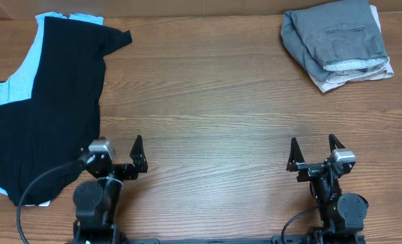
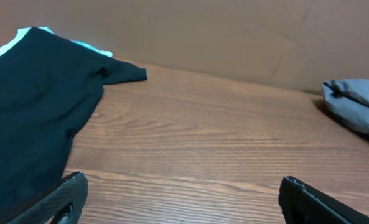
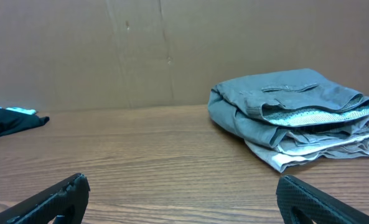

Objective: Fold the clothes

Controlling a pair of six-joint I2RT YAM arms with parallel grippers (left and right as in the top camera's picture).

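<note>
The clothes, mid-grey shorts (image 1: 336,34), lie folded at the table's far right, with the back pocket up and the speckled waistband showing at the front. They rest on a paler garment. The right wrist view shows the grey shorts (image 3: 284,102) ahead and to the right, and the left wrist view catches the edge of the grey shorts (image 2: 358,106) at far right. My left gripper (image 1: 117,150) and right gripper (image 1: 314,146) sit near the front edge, far from the shorts. Left gripper (image 2: 184,199) and right gripper (image 3: 184,196) are both open over bare wood, holding nothing.
A black T-shirt (image 1: 51,102) lies spread at the left over a light blue garment (image 1: 17,81), close to my left arm. Beige shorts (image 1: 329,81) stick out under the grey ones. A brown wall (image 3: 172,50) stands behind the wooden table (image 1: 207,102).
</note>
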